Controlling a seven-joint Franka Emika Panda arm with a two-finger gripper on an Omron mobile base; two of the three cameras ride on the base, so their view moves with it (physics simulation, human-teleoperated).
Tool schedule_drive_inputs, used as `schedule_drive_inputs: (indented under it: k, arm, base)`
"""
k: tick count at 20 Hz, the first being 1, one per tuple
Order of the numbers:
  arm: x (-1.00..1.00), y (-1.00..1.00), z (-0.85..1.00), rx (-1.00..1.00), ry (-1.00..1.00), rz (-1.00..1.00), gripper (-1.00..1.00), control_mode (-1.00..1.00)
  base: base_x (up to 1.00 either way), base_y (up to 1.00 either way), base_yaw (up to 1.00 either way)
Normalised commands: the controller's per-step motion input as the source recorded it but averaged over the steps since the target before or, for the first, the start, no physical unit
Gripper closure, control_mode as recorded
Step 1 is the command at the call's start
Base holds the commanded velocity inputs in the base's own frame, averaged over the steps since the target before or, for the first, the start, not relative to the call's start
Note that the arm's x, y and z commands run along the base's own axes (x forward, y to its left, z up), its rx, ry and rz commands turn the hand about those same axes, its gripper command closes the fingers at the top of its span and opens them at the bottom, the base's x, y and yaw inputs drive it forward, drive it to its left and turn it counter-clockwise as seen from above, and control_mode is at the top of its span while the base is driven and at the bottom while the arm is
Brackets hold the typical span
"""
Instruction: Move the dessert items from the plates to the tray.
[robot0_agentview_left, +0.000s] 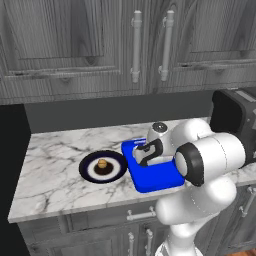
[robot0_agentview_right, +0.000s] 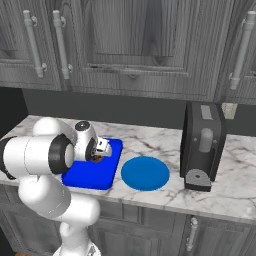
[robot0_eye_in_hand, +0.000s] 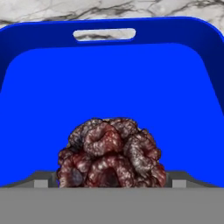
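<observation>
Two plates: navy-rimmed plate (robot0_agentview_left: 103, 167) left of the tray, plain blue plate (robot0_agentview_right: 145, 173) on its other side — both on the marble counter (robot0_agentview_left: 50, 160).
Writing: none readable on anything in view.
Cabinets: grey wood doors (robot0_agentview_right: 140, 40) above the counter, long bar handles.
Coffee machine: one, black (robot0_agentview_right: 202, 146), near the plain blue plate, by the back wall.
Tray: one, bright blue (robot0_eye_in_hand: 111, 78), raised rim, slot handle at its far end; the arm covers part of it in both base views.
Desserts: two — tan pastry (robot0_agentview_left: 102, 163) sits in the centre of the navy-rimmed plate; dark red, berry-like cluster is over the tray floor.
Gripper (robot0_eye_in_hand: 112, 181): low over the tray, jaws narrowed on the dark red, berry-like cluster, a finger tip at each side.
</observation>
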Motion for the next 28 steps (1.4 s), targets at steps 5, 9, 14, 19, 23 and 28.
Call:
schedule_drive_inputs:
  k: [5,9,14,19,23,28]
  arm:
    - [0.0,0.0,0.0,0.0,0.0,0.0,-1.0,-1.0]
    - [0.0,0.0,0.06,0.0,0.0,0.0,-1.0,-1.0]
    - [-0.05,0.0,0.24,0.0,0.0,0.01,-1.0,-1.0]
    - [-0.35,0.09,0.34,0.0,0.0,0.04,-1.0,-1.0]
    - [-0.25,0.37,0.26,0.0,0.0,0.06,-1.0,-1.0]
    - [-0.01,0.54,0.38,0.0,0.0,0.06,-1.0,-1.0]
  base:
    - [0.0,0.0,0.0]
    - [0.0,0.0,0.0]
    - [0.0,0.0,0.0]
    - [0.0,0.0,0.0]
    - [0.0,0.0,0.0]
    - [0.0,0.0,0.0]
